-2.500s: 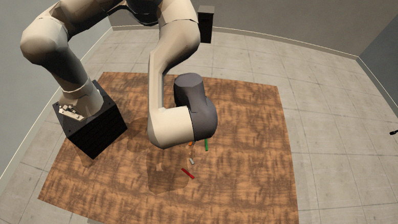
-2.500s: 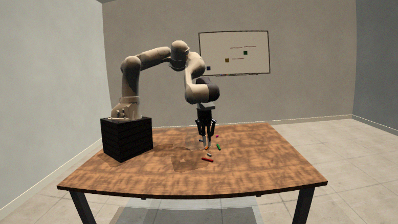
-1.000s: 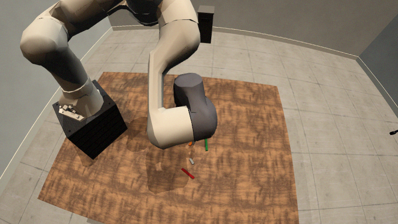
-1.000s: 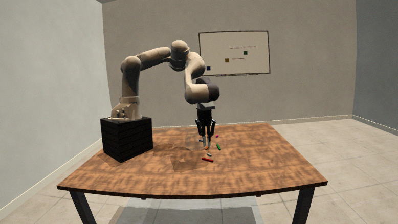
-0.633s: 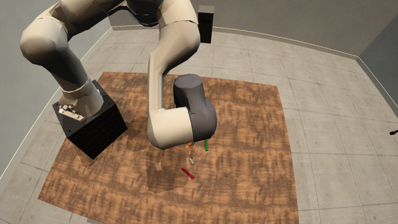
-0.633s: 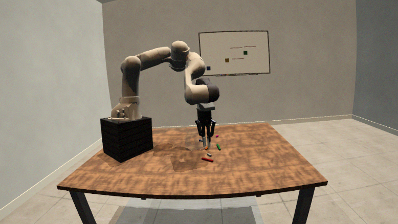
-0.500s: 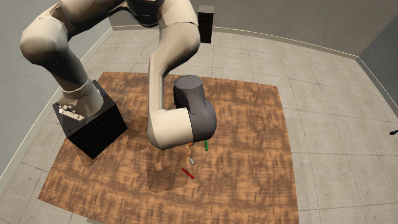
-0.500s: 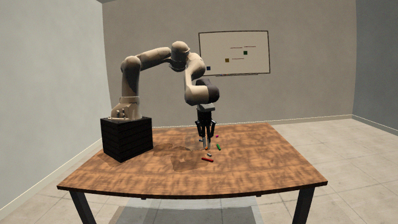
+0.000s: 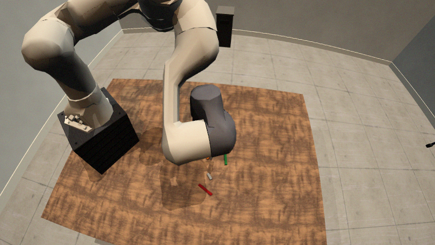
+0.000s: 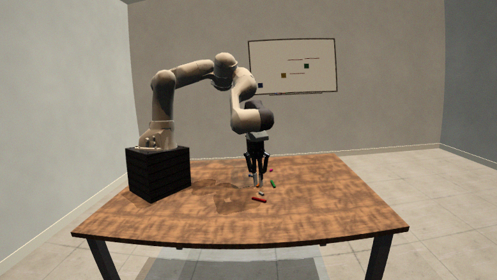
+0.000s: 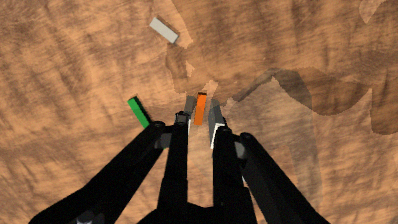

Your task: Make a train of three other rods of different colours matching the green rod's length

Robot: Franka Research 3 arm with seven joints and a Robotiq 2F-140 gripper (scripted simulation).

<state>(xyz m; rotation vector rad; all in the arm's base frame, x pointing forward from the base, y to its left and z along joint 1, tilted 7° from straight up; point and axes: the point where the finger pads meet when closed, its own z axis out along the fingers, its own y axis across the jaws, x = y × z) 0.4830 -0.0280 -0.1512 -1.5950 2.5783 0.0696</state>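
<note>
The green rod point(image 9: 225, 159) lies on the wooden table and also shows in the wrist view point(image 11: 138, 112). The orange rod point(image 11: 200, 108) lies flat right under my gripper point(image 11: 201, 107). The fingers stand narrow on either side of its near end, with a small gap on each side, not pressing it. In the side view the gripper point(image 10: 257, 179) hangs low over the orange rod point(image 10: 257, 185). A grey rod point(image 11: 164, 30) lies further on, and a red rod point(image 9: 204, 189) beyond it. A magenta rod point(image 10: 271, 170) and a blue rod point(image 10: 249, 175) lie behind the gripper.
The black pedestal point(image 9: 100, 142) of the arm stands at the table's left. The arm's forearm hides the gripper and part of the orange rod in the overhead view.
</note>
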